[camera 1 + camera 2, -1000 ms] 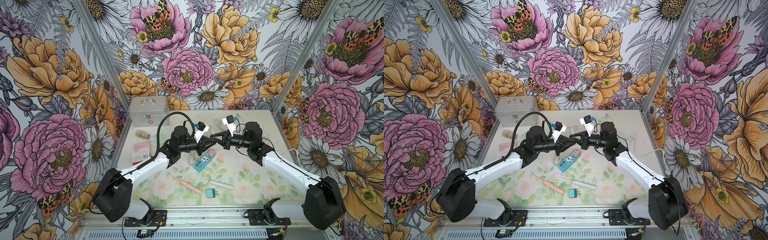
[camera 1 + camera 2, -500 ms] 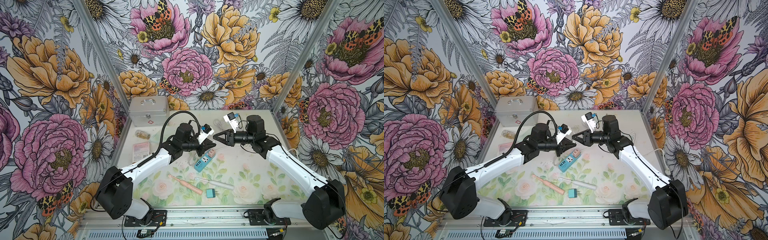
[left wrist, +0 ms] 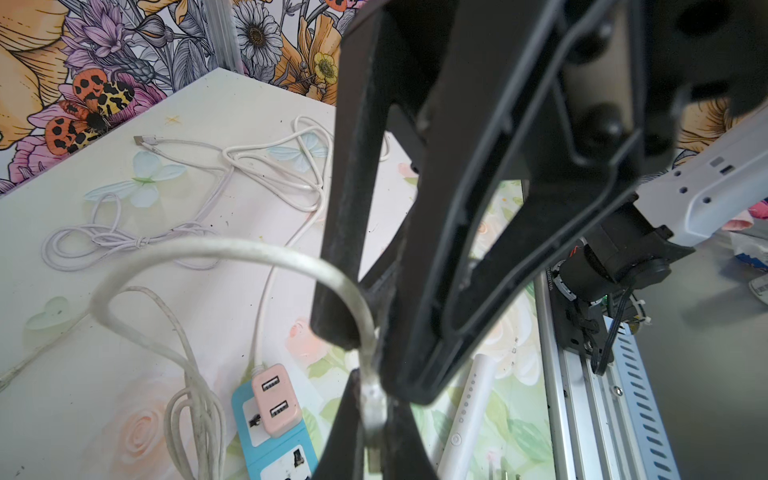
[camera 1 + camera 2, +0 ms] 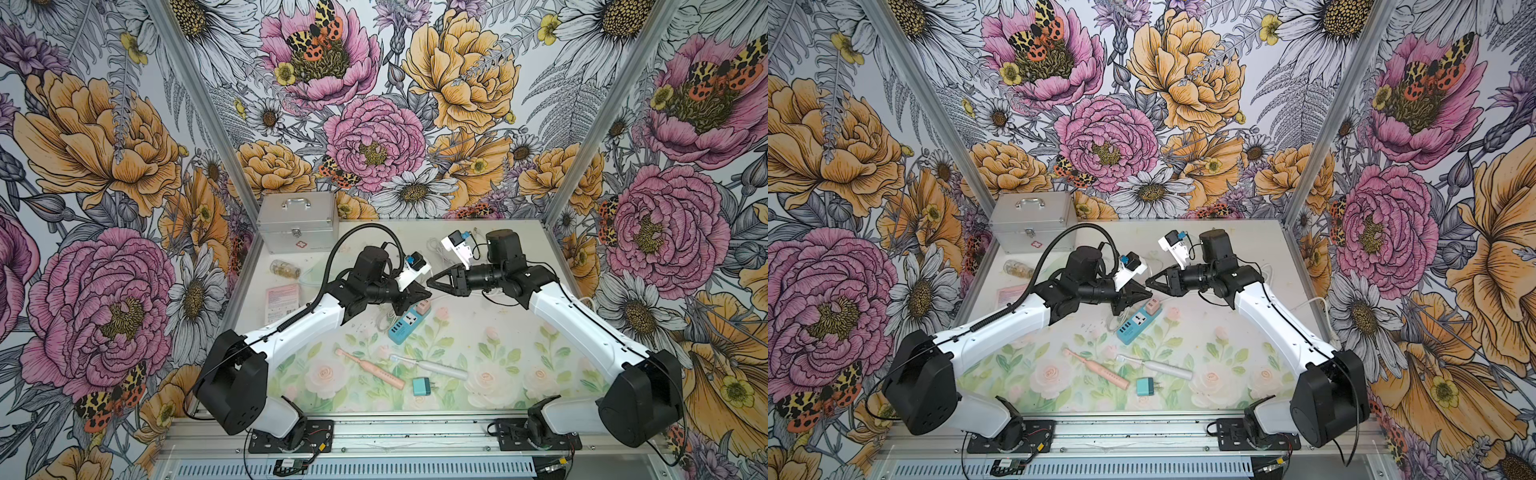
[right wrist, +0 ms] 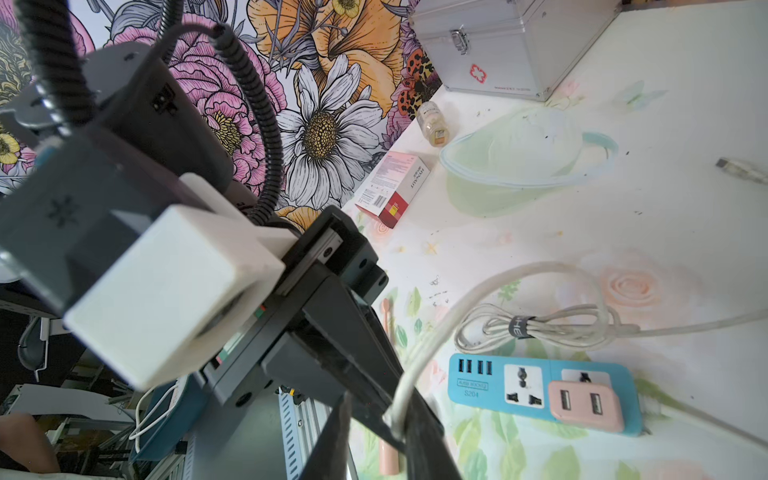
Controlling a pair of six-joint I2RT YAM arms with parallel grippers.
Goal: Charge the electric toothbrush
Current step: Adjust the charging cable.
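A white charging cable (image 3: 232, 246) is pinched in the closed left hand (image 4: 427, 294), with the right hand (image 4: 431, 284) parted beside it. The pink plastic electric toothbrush (image 4: 370, 369) is laid on the worktop (image 4: 519, 332), well apart.

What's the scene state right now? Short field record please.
left gripper: shut on cable end
right gripper: open, fingers either side of cable, tip to tip with left gripper
strip: lying flat, pink adapter plugged in
pink brush: lying flat, untouched
white brush: lying flat beside pink brush, untouched
teal plug: loose, near the brushes
charging: not yet connected
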